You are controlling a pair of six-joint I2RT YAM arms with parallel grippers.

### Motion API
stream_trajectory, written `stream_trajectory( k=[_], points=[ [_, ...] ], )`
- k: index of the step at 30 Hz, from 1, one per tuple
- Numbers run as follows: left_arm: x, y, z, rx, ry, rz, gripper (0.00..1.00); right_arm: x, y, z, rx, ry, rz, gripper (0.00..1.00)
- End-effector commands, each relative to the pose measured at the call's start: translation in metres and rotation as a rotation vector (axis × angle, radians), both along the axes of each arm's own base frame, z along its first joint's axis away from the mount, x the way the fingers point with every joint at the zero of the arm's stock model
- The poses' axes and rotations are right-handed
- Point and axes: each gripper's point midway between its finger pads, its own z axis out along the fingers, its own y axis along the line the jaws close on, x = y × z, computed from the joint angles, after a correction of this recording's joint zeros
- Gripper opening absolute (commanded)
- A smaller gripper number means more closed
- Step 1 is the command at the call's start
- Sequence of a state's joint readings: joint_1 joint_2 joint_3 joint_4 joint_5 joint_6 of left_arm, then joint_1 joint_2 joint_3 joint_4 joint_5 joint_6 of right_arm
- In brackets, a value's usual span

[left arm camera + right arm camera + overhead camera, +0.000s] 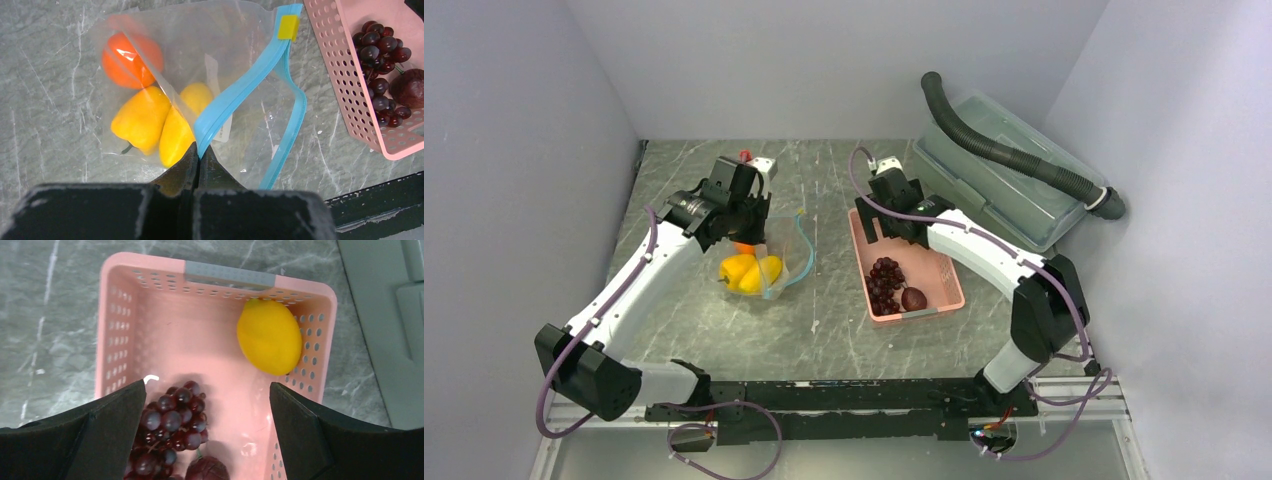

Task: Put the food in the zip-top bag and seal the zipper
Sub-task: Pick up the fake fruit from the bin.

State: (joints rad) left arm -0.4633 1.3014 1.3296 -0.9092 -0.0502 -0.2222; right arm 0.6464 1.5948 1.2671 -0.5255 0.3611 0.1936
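Left gripper (198,167) pinches the zipper (235,90) of the zip-top bag (240,45), with the pepper (140,117) bagged just ahead. Right gripper (207,390) gapes over the basket (120,340); only its wrist view shows a yellow fruit (270,337), maybe a lemon, beyond the grapes (172,425).

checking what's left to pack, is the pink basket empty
No, the basket holds grapes, a yellow fruit and a dark round fruit.
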Motion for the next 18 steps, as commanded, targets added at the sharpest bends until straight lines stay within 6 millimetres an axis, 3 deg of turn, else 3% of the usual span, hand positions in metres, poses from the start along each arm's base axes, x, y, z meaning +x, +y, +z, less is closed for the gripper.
stream_trajectory(
  k=[1, 18],
  points=[
    [0.004, 0.0, 0.01, -0.011, -0.052, -0.013, 0.0, 0.025, -0.013, 0.012, -0.033, -0.048, -0.018, 0.98],
    [0.004, -0.001, 0.01, -0.014, -0.05, -0.016, 0.0, 0.059, -0.04, -0.04, -0.188, 0.057, -0.074, 0.98]
  ],
)
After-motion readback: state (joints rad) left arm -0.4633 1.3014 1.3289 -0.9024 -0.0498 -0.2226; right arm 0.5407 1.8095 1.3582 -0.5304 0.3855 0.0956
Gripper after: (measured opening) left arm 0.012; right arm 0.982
